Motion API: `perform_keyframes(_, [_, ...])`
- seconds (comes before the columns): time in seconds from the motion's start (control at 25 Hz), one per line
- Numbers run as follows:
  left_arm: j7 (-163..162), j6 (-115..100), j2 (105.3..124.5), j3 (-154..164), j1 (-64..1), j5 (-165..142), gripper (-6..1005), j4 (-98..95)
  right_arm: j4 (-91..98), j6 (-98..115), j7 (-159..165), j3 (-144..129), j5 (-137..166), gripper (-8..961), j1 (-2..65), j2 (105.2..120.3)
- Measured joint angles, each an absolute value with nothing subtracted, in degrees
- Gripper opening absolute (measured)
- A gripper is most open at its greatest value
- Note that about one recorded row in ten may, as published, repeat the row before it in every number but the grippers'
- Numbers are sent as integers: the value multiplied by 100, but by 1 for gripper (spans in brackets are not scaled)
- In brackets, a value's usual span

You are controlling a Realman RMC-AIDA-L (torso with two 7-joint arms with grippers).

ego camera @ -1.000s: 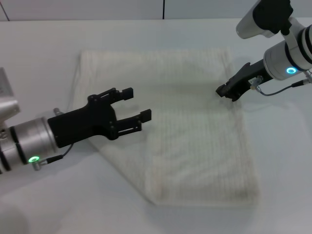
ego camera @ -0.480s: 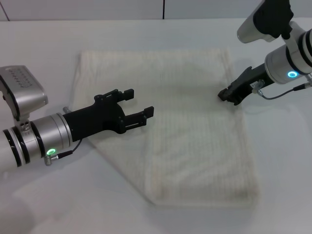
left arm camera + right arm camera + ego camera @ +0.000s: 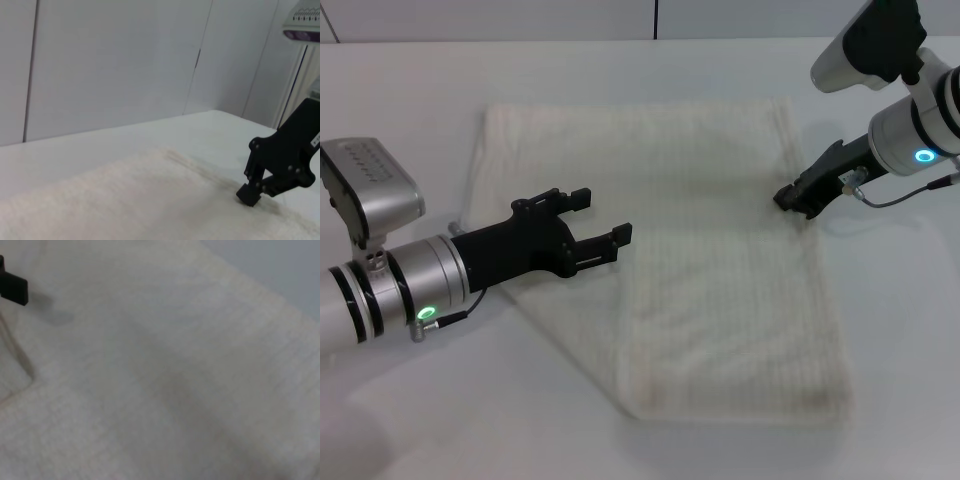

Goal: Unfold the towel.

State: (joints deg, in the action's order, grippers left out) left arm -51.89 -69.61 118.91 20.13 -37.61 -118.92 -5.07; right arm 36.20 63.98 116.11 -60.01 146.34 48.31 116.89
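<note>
The cream-white towel (image 3: pixel 720 250) lies spread on the white table (image 3: pixel 410 120), with a doubled layer along its lower part and a slanted lower-left edge. My left gripper (image 3: pixel 601 215) is open and empty, hovering over the towel's left part. My right gripper (image 3: pixel 790 197) is shut, its tips low at the towel's right edge; I cannot tell if cloth is pinched. The left wrist view shows the towel (image 3: pixel 125 200) and the right gripper (image 3: pixel 248 195) touching it. The right wrist view is filled by the towel (image 3: pixel 175 365), with a left fingertip (image 3: pixel 12 287) at its border.
A grey wall (image 3: pixel 520 18) runs behind the table's far edge. Bare table lies to the left of the towel, in front of it and to its right (image 3: pixel 900 330).
My right gripper has slid a little to the right, towards the towel's right edge. My left arm has shifted slightly, its gripper staying open over the towel's left part.
</note>
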Motion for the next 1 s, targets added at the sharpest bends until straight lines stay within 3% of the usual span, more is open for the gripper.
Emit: perform_keyframes(1.0, [-4880,-6275,11909,2084,-4014,-11911,793,138,3614,6325,11606,-6005,14631,-1,4767,11728])
